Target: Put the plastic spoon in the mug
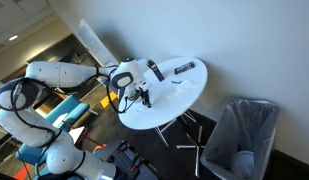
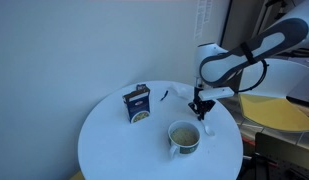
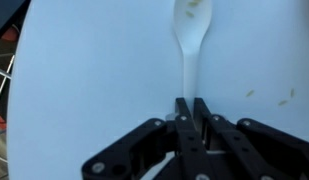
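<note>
My gripper point(image 3: 191, 112) is shut on the handle of a white plastic spoon point(image 3: 190, 40); the spoon's bowl points away from the jaws over the white table top. In an exterior view the gripper point(image 2: 202, 106) hangs just above the table, a little behind and to the right of the mug point(image 2: 184, 137). The mug is squat and white with a dark green band and pale grains inside, and stands upright near the table's front edge. In the other exterior view the gripper point(image 1: 142, 97) is over the table's near side, and the mug is hidden there.
A round white table point(image 2: 114, 140) carries a blue box point(image 2: 138, 103) near its edge and small black items point(image 2: 182, 91) at the back. A short black bar lies at the far side. A grey bin point(image 1: 239, 135) stands on the floor beside it.
</note>
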{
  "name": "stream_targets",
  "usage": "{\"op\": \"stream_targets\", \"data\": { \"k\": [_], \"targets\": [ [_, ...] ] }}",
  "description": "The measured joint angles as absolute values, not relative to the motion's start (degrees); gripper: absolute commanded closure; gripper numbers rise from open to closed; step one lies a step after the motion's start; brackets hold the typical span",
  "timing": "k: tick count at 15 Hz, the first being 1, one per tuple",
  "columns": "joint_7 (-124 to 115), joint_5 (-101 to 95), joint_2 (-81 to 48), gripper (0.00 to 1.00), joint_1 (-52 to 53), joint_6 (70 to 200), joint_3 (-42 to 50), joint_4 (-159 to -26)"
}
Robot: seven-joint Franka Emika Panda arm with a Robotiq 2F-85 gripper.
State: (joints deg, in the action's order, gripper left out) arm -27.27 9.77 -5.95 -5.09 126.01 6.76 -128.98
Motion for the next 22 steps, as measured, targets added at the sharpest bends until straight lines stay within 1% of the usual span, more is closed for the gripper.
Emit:
{"op": "stream_targets", "data": {
  "k": [3,8,11,14,17,18,21,22],
  "targets": [
    [-27.16,8.95,-3.42,0.97,-5.10,126.17,6.81,-129.25],
    [-27.06,5.16,7.53,0.97,-5.08,126.36,6.24,-130.36],
    [-26.75,2.06,13.36,0.97,-4.96,128.98,3.72,-131.23],
    [-26.75,-1.07,16.46,0.97,-4.39,135.57,-0.60,-133.47],
    [-26.71,-3.75,17.28,0.97,-3.39,144.89,-4.73,-136.71],
    [-26.25,-4.33,17.45,0.89,-2.99,148.30,-5.69,-138.11],
    [-23.71,-4.39,18.55,0.89,-1.83,154.94,-6.35,-141.89],
    [-23.51,-4.39,18.98,0.97,-1.81,155.09,-6.33,-142.35]
  ]
}}
